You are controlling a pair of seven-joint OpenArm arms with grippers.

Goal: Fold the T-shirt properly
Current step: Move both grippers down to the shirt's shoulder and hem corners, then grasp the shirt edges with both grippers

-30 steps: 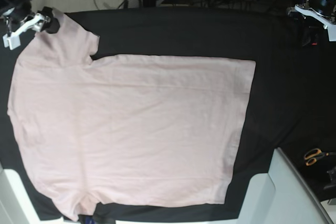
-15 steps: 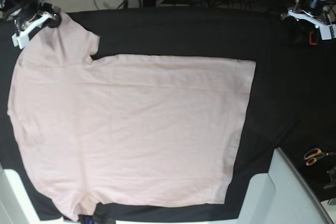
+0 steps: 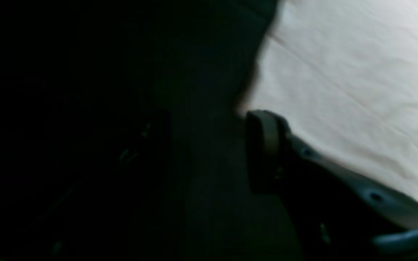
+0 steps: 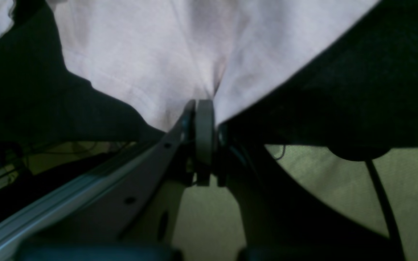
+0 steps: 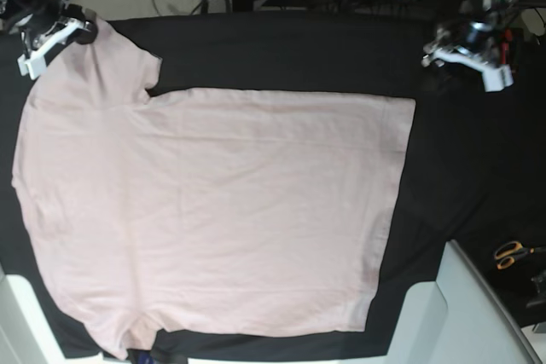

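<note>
— Since the T-shirt (image 5: 213,210) is spread flat over the black cloth of the surface (image 5: 478,168), hem edge toward the scissors side and sleeves at the other, what's the point of that grip up at the far sleeve?

— Start nearer. The shirt's near sleeve hangs right at the surface's front edge, untouched. Beyond the hem, the orange-handled scissors (image 5: 512,253) lie well apart from the shirt, out of the way.

— And the left end effector (image 5: 465,53)?

— It hovers past the shirt's far hem corner, over bare cloth. Its wrist view shows one pad (image 3: 263,148) just beside the hem edge; the other is lost in the dark, so I can't tell how wide it stands. I'd guess it's lining up on that corner.

— The right one?

— The right end effector (image 4: 203,119) is pressed together, pinching the far sleeve's edge, the fabric puckering into it. Likely an anchor for lifting that side over.
</note>
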